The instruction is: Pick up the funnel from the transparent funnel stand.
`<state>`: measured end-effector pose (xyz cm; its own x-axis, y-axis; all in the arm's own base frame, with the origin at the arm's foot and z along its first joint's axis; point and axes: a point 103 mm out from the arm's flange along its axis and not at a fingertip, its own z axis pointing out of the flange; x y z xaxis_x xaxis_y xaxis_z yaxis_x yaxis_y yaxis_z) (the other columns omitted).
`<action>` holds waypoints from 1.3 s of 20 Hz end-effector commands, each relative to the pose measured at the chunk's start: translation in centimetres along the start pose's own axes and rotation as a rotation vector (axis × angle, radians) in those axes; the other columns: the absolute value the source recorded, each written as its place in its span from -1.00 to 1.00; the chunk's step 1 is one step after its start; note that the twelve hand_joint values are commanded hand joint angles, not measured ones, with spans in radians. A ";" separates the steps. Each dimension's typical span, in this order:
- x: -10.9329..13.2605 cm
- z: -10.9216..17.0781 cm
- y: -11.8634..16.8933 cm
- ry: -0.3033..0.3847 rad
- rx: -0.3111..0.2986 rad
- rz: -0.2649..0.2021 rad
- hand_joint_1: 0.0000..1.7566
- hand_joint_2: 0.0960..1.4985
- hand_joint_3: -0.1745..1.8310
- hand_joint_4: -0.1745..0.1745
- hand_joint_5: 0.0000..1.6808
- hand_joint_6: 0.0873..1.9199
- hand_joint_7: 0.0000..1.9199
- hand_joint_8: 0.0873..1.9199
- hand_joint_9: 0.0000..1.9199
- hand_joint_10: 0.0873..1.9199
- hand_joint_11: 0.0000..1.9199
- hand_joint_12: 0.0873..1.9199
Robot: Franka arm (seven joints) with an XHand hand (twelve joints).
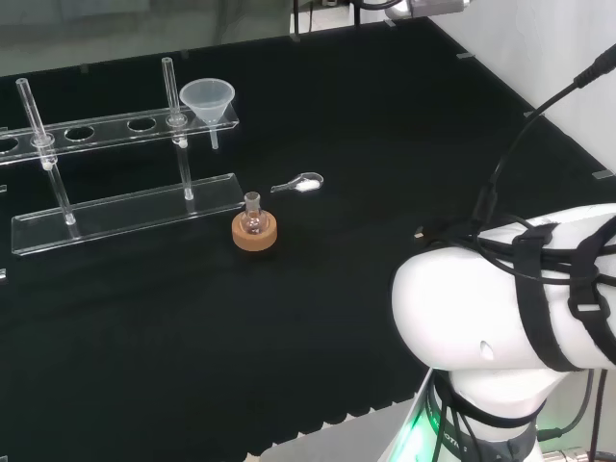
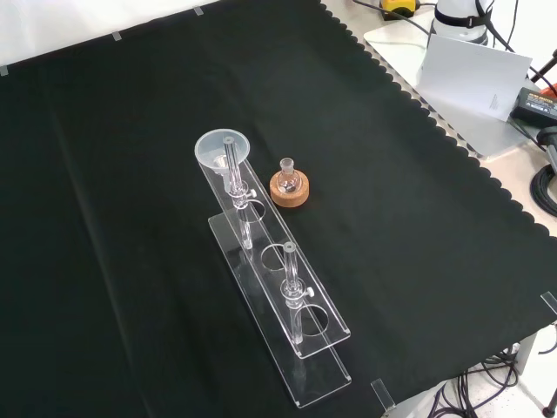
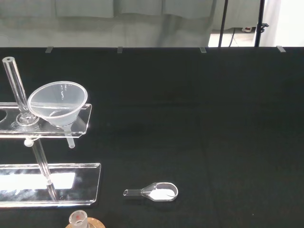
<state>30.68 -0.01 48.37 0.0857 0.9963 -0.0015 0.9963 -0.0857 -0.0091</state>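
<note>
The funnel (image 1: 207, 100) sits untouched in the stand's (image 1: 125, 207) right end hole in the head view, so the pick-up looks wholly undone, and I cannot tell how the hand's fingers are set.

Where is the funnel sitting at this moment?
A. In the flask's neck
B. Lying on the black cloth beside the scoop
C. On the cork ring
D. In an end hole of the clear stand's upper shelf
D: the funnel sits in an end hole of the transparent stand, stem hanging below the upper shelf.
</note>
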 end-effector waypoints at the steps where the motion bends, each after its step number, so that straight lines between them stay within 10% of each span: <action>1: 0.0 0.0 0.0 -0.007 -0.008 0.001 -0.90 0.45 -0.40 -0.07 -0.65 -1.00 -0.97 -0.45 -0.75 -0.35 -0.76 0.39; 26: -0.5 3.2 6.1 -0.019 0.044 0.025 -1.00 0.59 -0.46 -0.04 -0.63 -1.00 -0.96 -0.49 -0.75 -0.38 -0.75 0.36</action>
<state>33.80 -1.35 45.92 0.1286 0.9917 -0.0075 0.9904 -0.1288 -0.0511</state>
